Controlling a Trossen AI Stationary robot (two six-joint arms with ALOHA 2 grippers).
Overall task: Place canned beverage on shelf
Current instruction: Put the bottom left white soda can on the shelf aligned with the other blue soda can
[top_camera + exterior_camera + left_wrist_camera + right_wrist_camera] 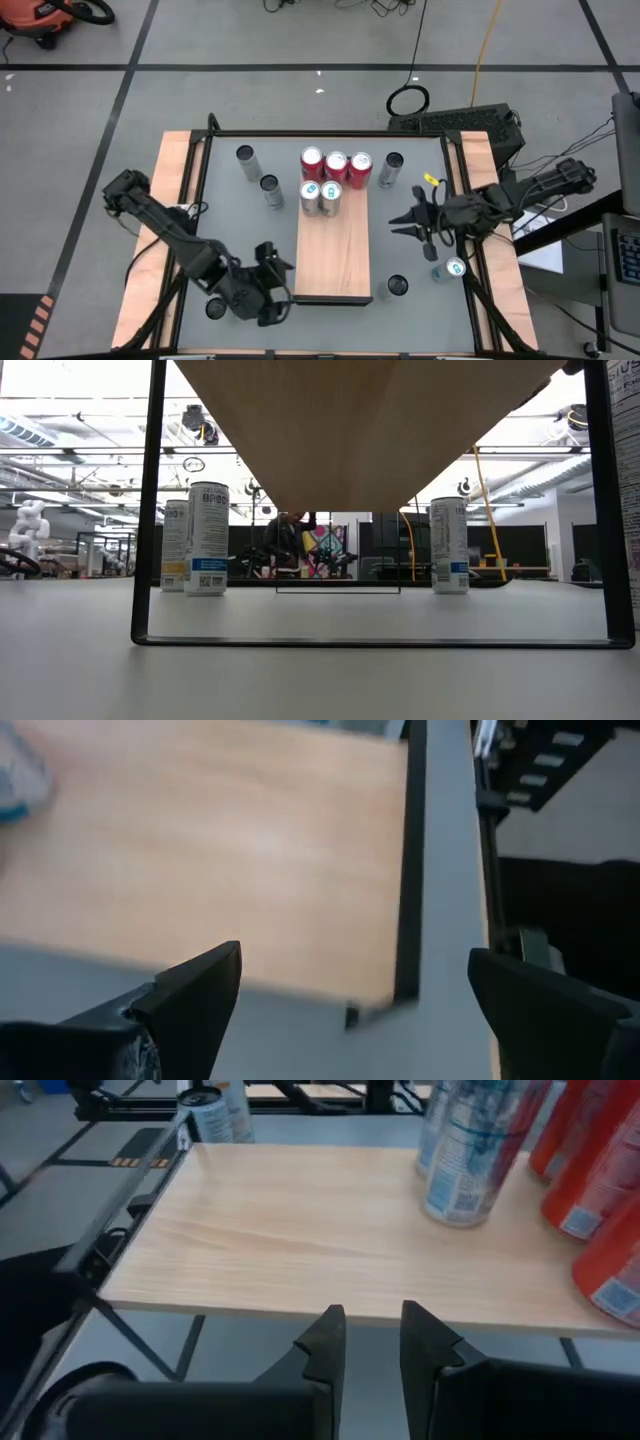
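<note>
Meanwhile, left gripper (268, 283) is gaping wide, empty, beside the shelf (335, 255)'s front corner; right gripper (408, 222) is hanging shut, empty.

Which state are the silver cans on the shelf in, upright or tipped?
Upright: the two silver cans show round tops from above and stand on the shelf in the right wrist view.

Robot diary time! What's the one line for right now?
shelf: five cans at far end, three red, two silver | left gripper: open, empty, by shelf's near corner | right gripper: shut, empty, beside shelf's right edge
</note>
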